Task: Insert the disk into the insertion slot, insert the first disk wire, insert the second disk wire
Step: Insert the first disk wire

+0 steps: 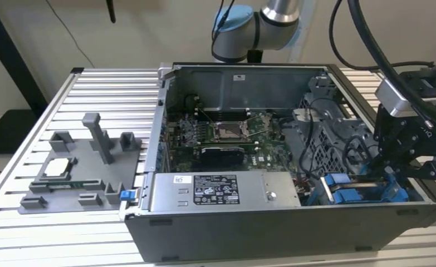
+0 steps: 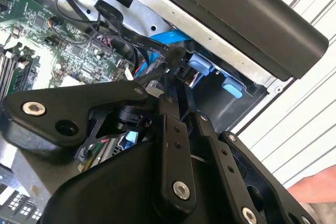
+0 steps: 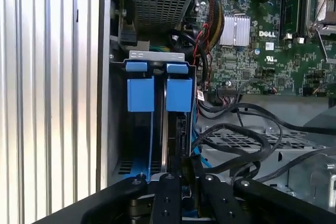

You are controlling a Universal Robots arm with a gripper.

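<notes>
The disk (image 3: 181,129) stands in its blue carrier (image 3: 178,94) inside the insertion slot (image 3: 156,56), a bay of the grey drive cage (image 1: 359,194) at the case's front corner on the exterior view's right. My gripper (image 1: 392,172) reaches down into that corner, right over the disk's dark end. In both wrist views its fingers (image 3: 168,187) stand close together on a black connector (image 3: 187,167). That connector ends a black disk wire (image 2: 165,39). It sits at the disk's end; whether it is seated is hidden by the gripper (image 2: 176,85).
A second blue tab (image 3: 140,94) marks the neighbouring bay. Loose black cables (image 3: 236,135) loop beside the cage. The grey power-supply box (image 1: 225,192) and the motherboard (image 1: 225,133) fill the case. A grey fixture (image 1: 84,167) stands on the ribbed table at the exterior view's left.
</notes>
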